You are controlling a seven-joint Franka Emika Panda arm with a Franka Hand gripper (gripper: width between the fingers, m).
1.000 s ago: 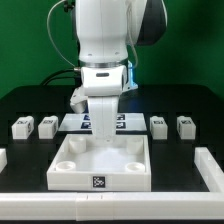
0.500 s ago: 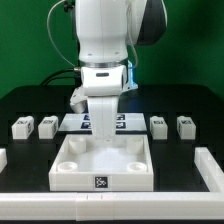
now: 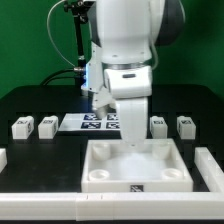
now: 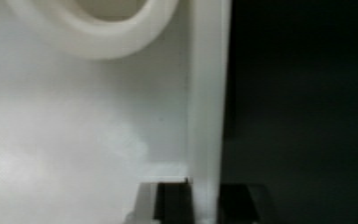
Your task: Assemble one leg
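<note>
My gripper (image 3: 131,141) is shut on the back wall of the large white square panel (image 3: 137,172), which has round corner holes and lies near the table's front. In the wrist view my gripper (image 4: 201,192) straddles the panel's thin upright wall (image 4: 206,100), one dark fingertip (image 4: 171,205) on each side, with a round hole (image 4: 114,20) beyond. Two legs (image 3: 22,127) (image 3: 46,126) stand at the exterior view's left. Two more legs (image 3: 158,125) (image 3: 185,126) stand at its right. They are small white blocks.
The marker board (image 3: 100,121) lies behind the panel, partly hidden by the arm. A white rail (image 3: 60,205) runs along the table's front. Another white rail (image 3: 210,165) stands at the exterior view's right, close to the panel's corner.
The arm and the white square panel have shifted together toward the exterior view's right. The legs and the marker board have not moved.
</note>
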